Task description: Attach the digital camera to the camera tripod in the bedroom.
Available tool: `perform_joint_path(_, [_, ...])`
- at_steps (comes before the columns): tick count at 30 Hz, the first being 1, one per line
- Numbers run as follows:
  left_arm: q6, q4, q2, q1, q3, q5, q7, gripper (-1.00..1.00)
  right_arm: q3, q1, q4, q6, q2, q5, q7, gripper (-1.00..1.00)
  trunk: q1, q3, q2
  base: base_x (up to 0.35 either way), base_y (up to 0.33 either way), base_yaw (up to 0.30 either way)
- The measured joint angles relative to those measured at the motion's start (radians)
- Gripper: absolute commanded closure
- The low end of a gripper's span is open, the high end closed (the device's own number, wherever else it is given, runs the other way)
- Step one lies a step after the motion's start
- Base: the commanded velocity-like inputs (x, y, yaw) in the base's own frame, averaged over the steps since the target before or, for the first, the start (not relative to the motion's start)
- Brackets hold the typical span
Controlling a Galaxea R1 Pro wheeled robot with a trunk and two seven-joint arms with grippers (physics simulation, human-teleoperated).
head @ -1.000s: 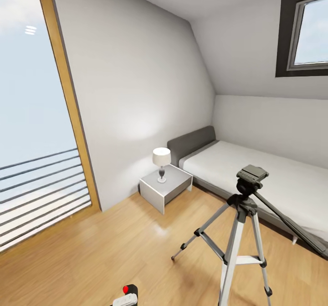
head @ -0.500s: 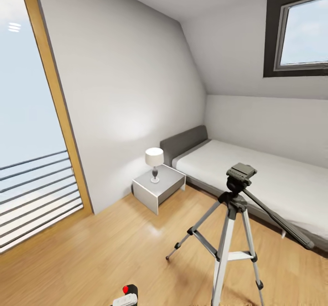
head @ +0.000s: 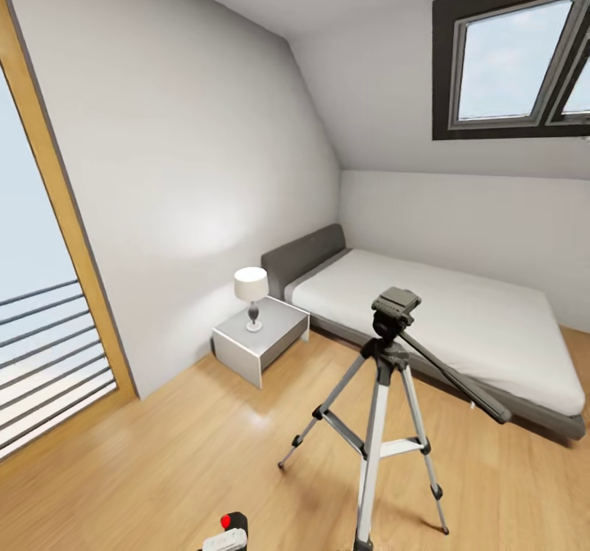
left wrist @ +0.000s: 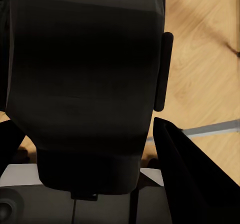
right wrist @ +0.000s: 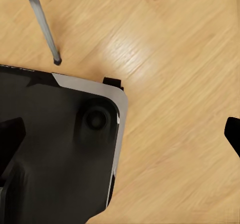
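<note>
- Standing on the wood floor (head: 164, 461) of the bedroom, the tripod (head: 381, 420) is seen in the head view between the robot and the bed (head: 434, 321), its three silver legs spread and its black head level.
- A long black handle (head: 455, 380) is angled down from the tripod head toward the bed.
- The camera (left wrist: 85, 84) is seen close up in the left wrist view as a dark body; in the head view its top with the red dot (head: 226, 521) is seen at the lower edge.
- The left gripper (left wrist: 95, 149) is seen around the camera, with a dark finger (left wrist: 185, 174) beside the body; whether it is clamped on the camera cannot be told.
- Both black fingertips (right wrist: 233, 134) of the right gripper are seen at the left and right edges of the right wrist view; that gripper is wide apart.
- A tripod leg (right wrist: 44, 26) with its black foot on the floor is seen in the right wrist view, beside the robot's dark base (right wrist: 55, 154).
- A white nightstand (head: 260, 339) with a small lamp (head: 251, 295) is set against the wall, just beside the grey headboard.
- A tall wood-framed window (head: 41, 289) and a dark-framed skylight (head: 512, 63) are also seen.
</note>
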Motion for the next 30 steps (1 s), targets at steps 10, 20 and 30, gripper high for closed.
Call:
perform_joint_path(10, [0.0,0.0,0.0,0.0,0.0,0.0,0.0,1.0,0.0,0.0,0.0,0.0,-0.001,0.0,0.0,-1.0,0.0,0.0,0.0,0.0,0.0,-0.239])
perform_joint_path(20, [0.0,0.001,0.004,0.0,0.002,0.0,0.001,1.0,0.0,0.0,0.0,0.0,-0.001,0.0,0.0,-1.0,0.0,0.0,0.0,0.0,0.0,-0.166])
perform_joint_path(30, [0.001,0.014,0.05,0.0,0.006,0.002,0.01,1.0,-0.001,0.0,0.0,0.0,-0.001,0.0,-0.001,-1.0,0.0,0.0,0.0,0.0,0.0,-0.019])
